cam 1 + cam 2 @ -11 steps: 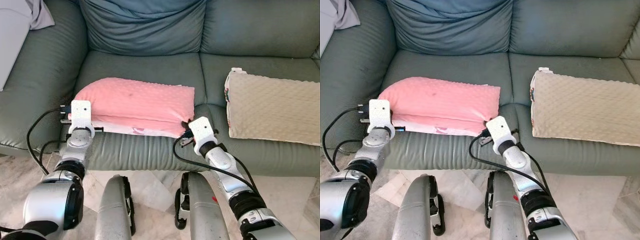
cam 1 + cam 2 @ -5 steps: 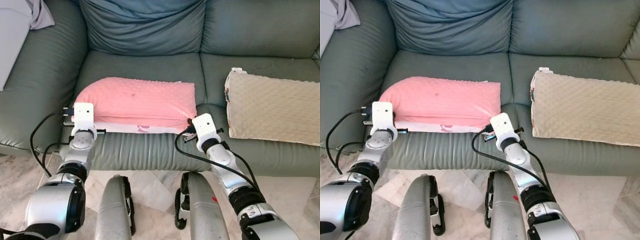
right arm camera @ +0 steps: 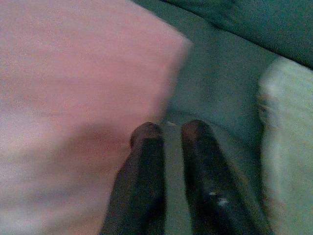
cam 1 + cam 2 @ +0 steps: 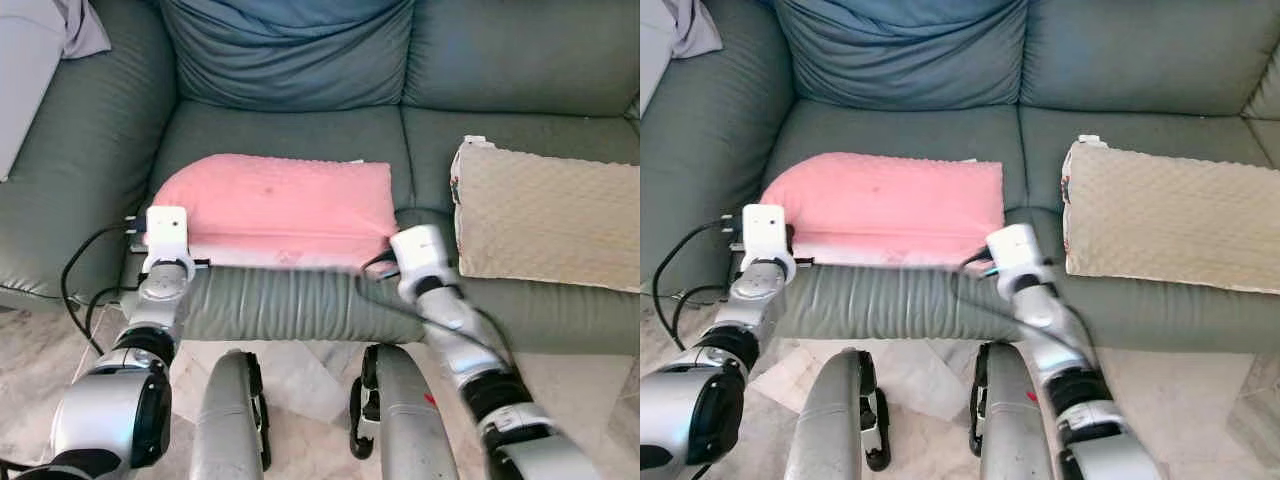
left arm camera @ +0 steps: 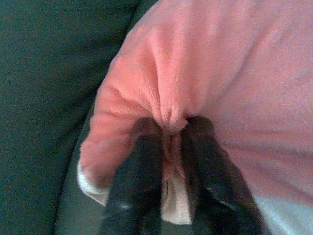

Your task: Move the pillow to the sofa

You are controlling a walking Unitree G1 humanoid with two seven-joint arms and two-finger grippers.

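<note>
Pillow (image 4: 275, 205), the pink bumpy one, lay flat on the left seat of the green sofa (image 4: 300, 125), w/ its front edge near the seat's front edge. A white underside peeked out along that front edge.

Left gripper (image 5: 170, 128) was at the pillow's front left corner. In the left wrist view its two black fingers (image 5: 139, 161) were pinched tight on a fold of pink fabric, w/ a bit of white cloth between them lower down. From the head views the left arm reached up from the floor side to that corner, white wrist block right against the pillow.

Right gripper (image 3: 168, 131) was at the pillow's front right corner, just beside it. The right wrist view was blurry; its fingers (image 3: 146, 147) sat close together w/ a thin gap, tips on the green seat right at the pink edge. Nothing was seen between them. The right arm looked smeared in the head views.

A second pillow (image 4: 545, 215), beige & bumpy, lay on the right seat, well apart from the pink one. A blue-grey back cushion (image 4: 290, 50) stood behind the pink pillow. Pale marble floor (image 4: 310, 385) showed below the sofa, between the robot's legs.
</note>
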